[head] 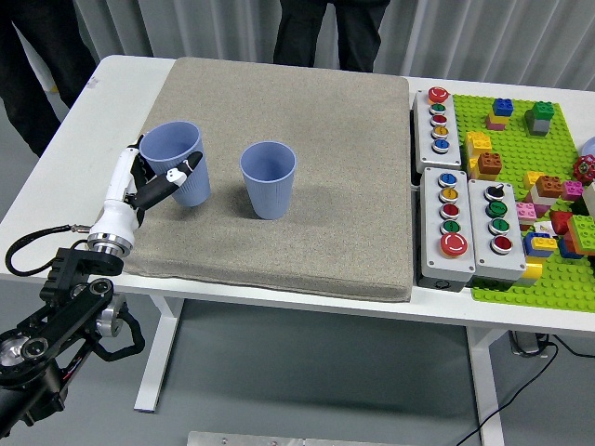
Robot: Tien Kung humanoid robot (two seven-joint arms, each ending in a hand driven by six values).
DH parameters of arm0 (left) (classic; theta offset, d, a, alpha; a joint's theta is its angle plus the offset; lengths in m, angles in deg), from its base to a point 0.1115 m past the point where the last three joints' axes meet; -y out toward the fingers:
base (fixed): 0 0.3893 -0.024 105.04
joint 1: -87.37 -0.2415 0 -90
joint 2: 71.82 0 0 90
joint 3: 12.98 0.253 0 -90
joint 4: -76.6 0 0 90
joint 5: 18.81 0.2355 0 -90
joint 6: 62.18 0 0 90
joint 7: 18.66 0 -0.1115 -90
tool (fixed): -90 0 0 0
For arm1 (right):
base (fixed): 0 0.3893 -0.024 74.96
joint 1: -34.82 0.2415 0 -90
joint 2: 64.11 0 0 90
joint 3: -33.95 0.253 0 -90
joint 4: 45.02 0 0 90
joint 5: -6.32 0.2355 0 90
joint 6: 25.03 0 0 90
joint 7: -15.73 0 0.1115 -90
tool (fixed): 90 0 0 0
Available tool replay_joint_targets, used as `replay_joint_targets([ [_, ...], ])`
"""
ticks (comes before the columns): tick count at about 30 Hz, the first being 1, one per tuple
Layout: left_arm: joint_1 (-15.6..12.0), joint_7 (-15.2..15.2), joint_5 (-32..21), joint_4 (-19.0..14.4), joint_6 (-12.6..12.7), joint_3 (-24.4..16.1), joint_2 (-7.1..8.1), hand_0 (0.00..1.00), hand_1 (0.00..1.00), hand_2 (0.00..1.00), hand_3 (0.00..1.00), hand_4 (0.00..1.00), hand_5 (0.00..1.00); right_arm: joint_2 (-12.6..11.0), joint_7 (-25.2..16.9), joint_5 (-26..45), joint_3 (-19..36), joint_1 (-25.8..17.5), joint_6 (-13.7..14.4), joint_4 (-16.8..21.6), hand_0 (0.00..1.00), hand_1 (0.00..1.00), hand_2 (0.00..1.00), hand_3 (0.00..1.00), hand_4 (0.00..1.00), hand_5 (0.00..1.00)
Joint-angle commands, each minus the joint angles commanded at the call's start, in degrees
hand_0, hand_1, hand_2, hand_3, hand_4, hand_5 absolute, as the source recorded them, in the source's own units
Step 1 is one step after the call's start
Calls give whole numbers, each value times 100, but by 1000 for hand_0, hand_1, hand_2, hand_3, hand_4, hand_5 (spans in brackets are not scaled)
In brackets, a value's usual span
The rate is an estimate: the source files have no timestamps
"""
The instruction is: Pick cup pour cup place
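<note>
Two blue-grey plastic cups are over the beige mat (307, 102). My left hand (153, 177) is shut on the left cup (177, 158), which is tilted with its mouth leaning left and looks lifted off the mat. The second cup (270, 178) stands upright on the mat just to its right, a short gap apart. What either cup holds is not visible. My right hand is out of the picture.
Three grey button boxes (439, 119) (446, 228) (496, 230) lie right of the mat. A green baseplate (521, 158) with several coloured bricks fills the far right. People in dark clothing (325, 28) stand at the table's far side.
</note>
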Motion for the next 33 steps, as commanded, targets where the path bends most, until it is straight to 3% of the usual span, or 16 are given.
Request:
replay_joint_targets([
  [2,30,71,191,-172,44,-53,72,520,433,427,426,784,269,-3,0,-6,8,-7,1,0,674,634,557,561,2,85],
  [6,299,544,1026,-640,12,-25,486,520,433,427,426,784,269,-23,0,-27,22,-6,3,0,674,634,557,561,2,85],
  [10,524,805,1875,-774,-59,184,777,523,438,431,428,780,251,-34,-2,9,-1,-21,13,0,674,634,557,561,2,83],
  [16,767,962,2325,-650,-95,423,847,525,448,442,446,764,229,-30,7,-6,-12,-51,12,0,674,634,557,561,2,82],
  [33,1645,1720,5167,-451,-421,1122,1027,534,459,454,457,733,229,-50,-3,190,-141,9,46,0,673,634,557,561,2,78],
])
